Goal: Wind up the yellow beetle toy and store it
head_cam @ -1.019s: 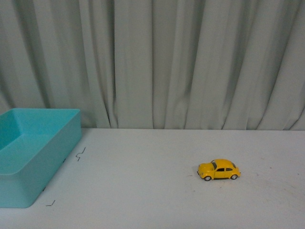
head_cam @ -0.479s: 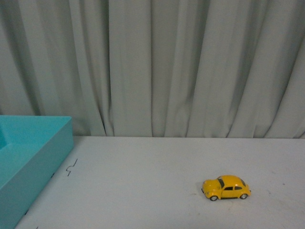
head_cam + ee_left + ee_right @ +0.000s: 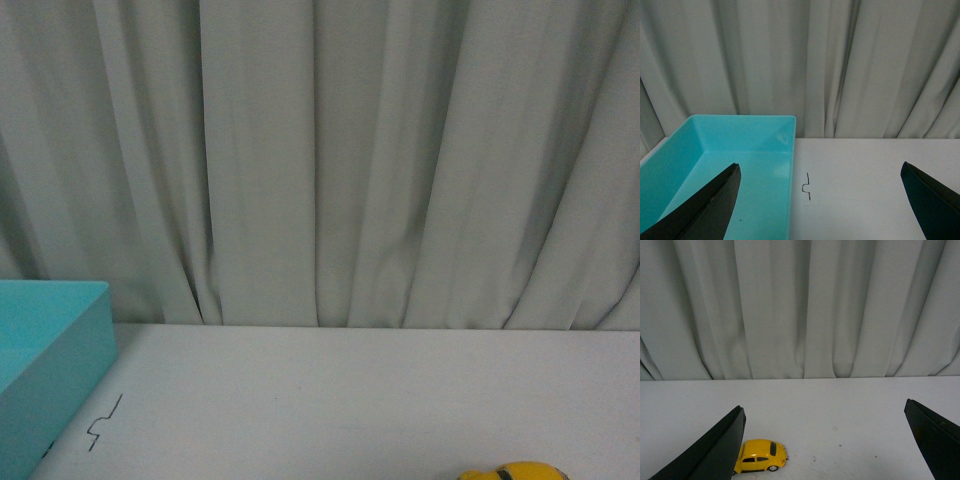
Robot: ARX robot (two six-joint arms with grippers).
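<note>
One wide grey curtain [image 3: 320, 160] fills the back, with the white table [image 3: 350, 400] below it. A teal bin [image 3: 740, 118] sits on the table's left side. The left gripper [image 3: 819, 167] has its jaws spread wide and empty, and so does the right gripper [image 3: 824, 406]. The yellow beetle toy [image 3: 760, 456] stands on its wheels on the table's right side, well apart from the bin. A small black squiggle [image 3: 807, 186] lies just beside the bin.

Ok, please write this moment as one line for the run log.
left gripper: open | right gripper: open | yellow beetle toy: on table, ungrasped | teal bin: no toy inside
</note>
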